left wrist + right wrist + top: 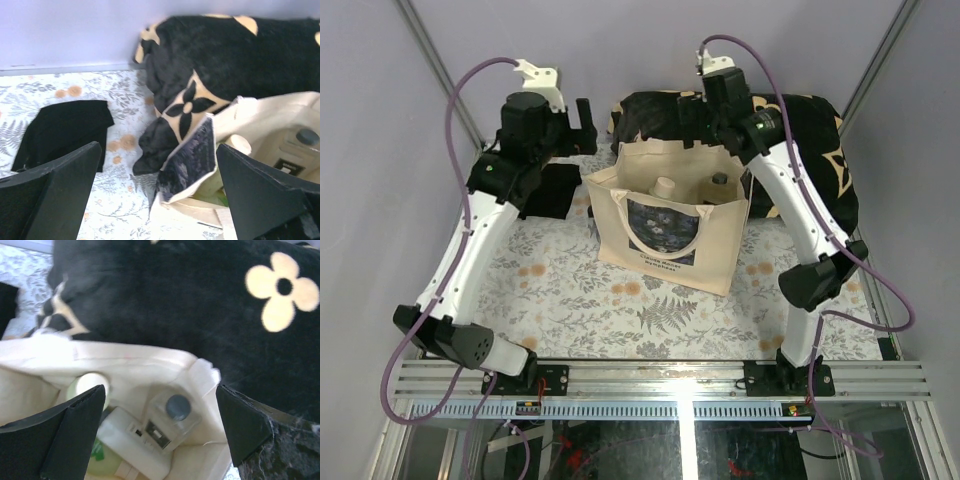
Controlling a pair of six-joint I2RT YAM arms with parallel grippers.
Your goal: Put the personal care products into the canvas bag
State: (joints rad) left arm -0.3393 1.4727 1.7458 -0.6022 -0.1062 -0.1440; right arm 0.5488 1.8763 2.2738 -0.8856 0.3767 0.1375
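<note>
Left gripper jaws wide, empty, at bag's 10 o'clock, clear of the rim. Canvas bag stands open, cushion at 12 probably backing it; bottles inside. Right gripper spread, empty, above bag's 1 o'clock corner.

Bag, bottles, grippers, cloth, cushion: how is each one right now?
canvas bag: standing upright, mouth open
pale green bottle: inside the bag, cap on
squat clear bottle: inside the bag, cap on
white bottle: inside the bag
left gripper: open, empty
right gripper: open, empty, over the bag
black cloth: lying flat, outside the bag
cushion: lying behind the bag
</note>
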